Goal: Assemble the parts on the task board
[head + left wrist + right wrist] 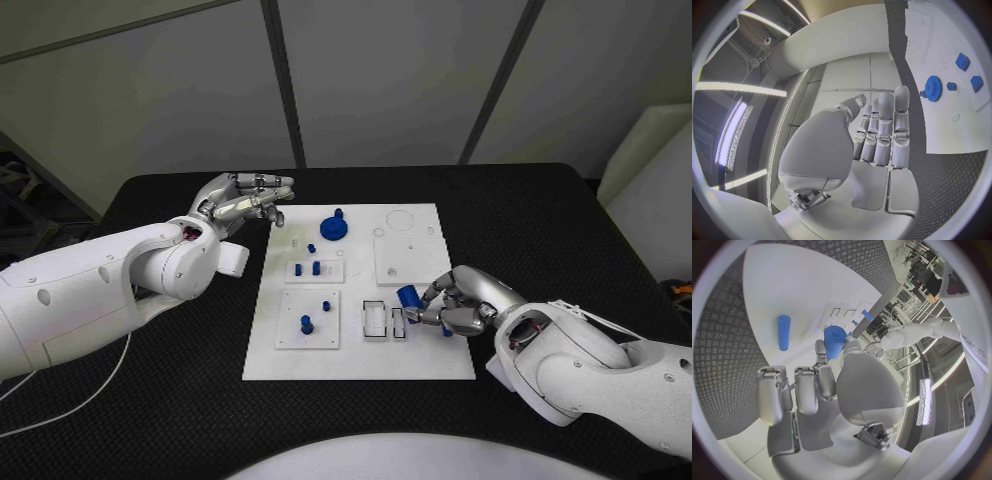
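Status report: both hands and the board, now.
Left hand empty, fingers together, at the white task board's far left corner. Right hand holds a blue cylinder part over the board's right side. Nothing in the way.

Lab: panelled walls (pixel 389 70), strip lights (pixel 739 127)

a black table (pixel 173 400) with a fine ribbed, chequered texture takes up the foreground. a thin white cable (pixel 65 395) curves across its near left part. behind the table stand pale grey wall panels (pixel 382 75) split by dark vertical strips (pixel 284 80). a white block (pixel 649 170) stands beside the table's far right corner. dark clutter (pixel 18 185) sits at the left edge, too dim to make out.
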Tool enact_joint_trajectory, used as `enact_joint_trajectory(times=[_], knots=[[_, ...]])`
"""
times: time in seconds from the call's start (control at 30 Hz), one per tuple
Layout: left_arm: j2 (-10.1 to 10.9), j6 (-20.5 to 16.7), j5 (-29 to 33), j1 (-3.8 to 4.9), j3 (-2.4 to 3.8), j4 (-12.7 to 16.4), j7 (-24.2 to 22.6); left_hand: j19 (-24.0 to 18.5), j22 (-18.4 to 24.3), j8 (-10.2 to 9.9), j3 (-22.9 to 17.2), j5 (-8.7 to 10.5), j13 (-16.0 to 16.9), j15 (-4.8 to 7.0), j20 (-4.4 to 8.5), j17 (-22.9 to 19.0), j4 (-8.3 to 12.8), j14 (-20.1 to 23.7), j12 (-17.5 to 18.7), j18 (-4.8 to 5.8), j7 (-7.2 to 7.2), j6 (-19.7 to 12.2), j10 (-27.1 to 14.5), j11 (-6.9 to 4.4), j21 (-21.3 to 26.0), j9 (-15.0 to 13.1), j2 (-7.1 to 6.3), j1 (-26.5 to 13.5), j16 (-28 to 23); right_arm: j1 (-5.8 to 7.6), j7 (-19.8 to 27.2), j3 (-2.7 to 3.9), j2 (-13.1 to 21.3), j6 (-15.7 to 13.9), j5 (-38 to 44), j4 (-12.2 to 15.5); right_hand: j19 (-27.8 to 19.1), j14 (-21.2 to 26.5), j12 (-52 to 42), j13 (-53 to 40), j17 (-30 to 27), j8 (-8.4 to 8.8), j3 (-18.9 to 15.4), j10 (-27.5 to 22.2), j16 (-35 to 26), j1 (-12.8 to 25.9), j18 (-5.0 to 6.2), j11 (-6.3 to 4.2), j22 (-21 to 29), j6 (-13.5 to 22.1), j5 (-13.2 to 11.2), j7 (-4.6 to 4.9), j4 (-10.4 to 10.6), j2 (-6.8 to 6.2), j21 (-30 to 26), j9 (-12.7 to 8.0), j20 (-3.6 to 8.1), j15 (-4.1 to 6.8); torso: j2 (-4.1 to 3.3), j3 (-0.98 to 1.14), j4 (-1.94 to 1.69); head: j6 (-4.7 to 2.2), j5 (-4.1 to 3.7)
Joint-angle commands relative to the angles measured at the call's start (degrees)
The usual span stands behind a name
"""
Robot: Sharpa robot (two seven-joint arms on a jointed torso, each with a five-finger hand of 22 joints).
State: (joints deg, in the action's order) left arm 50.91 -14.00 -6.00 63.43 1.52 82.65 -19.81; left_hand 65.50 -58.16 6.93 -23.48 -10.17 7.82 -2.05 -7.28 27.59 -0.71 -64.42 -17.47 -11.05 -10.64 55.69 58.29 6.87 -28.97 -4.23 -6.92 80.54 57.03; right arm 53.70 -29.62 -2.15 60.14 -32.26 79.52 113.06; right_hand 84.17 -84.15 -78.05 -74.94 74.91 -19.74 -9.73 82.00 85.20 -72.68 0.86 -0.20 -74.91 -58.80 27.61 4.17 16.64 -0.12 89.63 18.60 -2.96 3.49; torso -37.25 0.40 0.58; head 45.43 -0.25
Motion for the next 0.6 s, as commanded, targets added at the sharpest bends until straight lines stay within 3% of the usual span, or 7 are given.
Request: enact_joint_trajectory(times=[0.03, 0.27, 0.43, 0.6], knots=[[-0.1, 0.3, 0.1, 0.05, 0.04, 0.0, -0.7, -0.3, -0.1, 0.2, 0.0, -0.10, -0.1, 0.02, -0.11, -0.1, 0.1, 0.3, -0.4, 0.64, -0.14, 0.0, -0.4, -0.07, -0.2, 0.1, 0.26, -0.2, 0.2, 0.09, 1.5, 0.03, -0.9, -0.3, -2.0, 0.1, 5.8, -4.0, -0.1, -2.0, 5.4, 0.06, -0.4, 0.4, 0.2, 0.3, -0.86, 0.00, -15.1, -0.6, 0.3, -0.04, 0.1, 0.40, 0.4, 0.0, 0.38, 0.39, -0.07, 0.04, 0.00, 0.08, 0.11], [-0.3, 0.4, 0.1, 0.04, 0.04, 0.1, -0.7, -0.3, -0.1, 0.2, 0.0, -0.10, -0.1, 0.02, -0.11, -0.1, 0.1, 0.3, -0.4, 0.64, -0.14, 0.0, -0.4, -0.07, -0.2, 0.1, 0.26, -0.2, 0.2, 0.09, -0.7, 0.05, -4.2, 6.2, -2.3, -0.8, 5.8, -3.9, 1.1, -1.2, 5.1, -0.33, -2.4, -0.1, 0.0, 3.8, -0.86, -0.19, -15.1, -1.5, -0.5, -0.33, 0.2, 0.52, 0.4, 0.4, 0.45, 0.50, -0.07, 0.05, -0.10, 0.02, 0.39], [-0.2, 0.3, 0.1, 0.03, 0.04, 0.1, -0.6, -0.3, -0.1, 0.2, 0.0, -0.10, -0.1, 0.02, -0.11, -0.1, 0.1, 0.3, -0.4, 0.64, -0.14, 0.0, -0.4, -0.07, -0.2, 0.1, 0.26, -0.2, 0.2, 0.09, -1.5, 0.06, -5.5, 7.8, -2.0, -1.5, 5.8, -3.9, 1.1, -1.4, 5.2, -0.55, -2.6, 0.0, 0.0, 4.1, -0.86, -0.28, -15.1, -1.7, -0.7, -0.48, 0.1, 0.68, 0.4, 0.5, 0.50, 0.58, -0.05, -0.03, -0.04, 0.07, 0.56], [-0.3, 0.3, 0.1, 0.03, 0.04, 0.2, -0.7, -0.3, -0.1, 0.2, 0.0, -0.10, -0.1, 0.02, -0.11, -0.1, 0.1, 0.3, -0.4, 0.64, -0.14, 0.0, -0.4, -0.07, -0.2, 0.1, 0.26, -0.2, 0.2, 0.10, -2.4, 0.07, -6.6, 8.9, -1.5, -2.2, 5.8, -4.0, 1.0, -1.6, 5.4, -0.91, -2.9, 0.1, 0.1, 4.5, -0.86, -0.46, -15.1, -2.1, -0.9, -0.68, 0.1, 0.87, 0.4, 0.7, 0.62, 0.72, -0.07, 0.04, 0.03, 0.04, 0.67]])
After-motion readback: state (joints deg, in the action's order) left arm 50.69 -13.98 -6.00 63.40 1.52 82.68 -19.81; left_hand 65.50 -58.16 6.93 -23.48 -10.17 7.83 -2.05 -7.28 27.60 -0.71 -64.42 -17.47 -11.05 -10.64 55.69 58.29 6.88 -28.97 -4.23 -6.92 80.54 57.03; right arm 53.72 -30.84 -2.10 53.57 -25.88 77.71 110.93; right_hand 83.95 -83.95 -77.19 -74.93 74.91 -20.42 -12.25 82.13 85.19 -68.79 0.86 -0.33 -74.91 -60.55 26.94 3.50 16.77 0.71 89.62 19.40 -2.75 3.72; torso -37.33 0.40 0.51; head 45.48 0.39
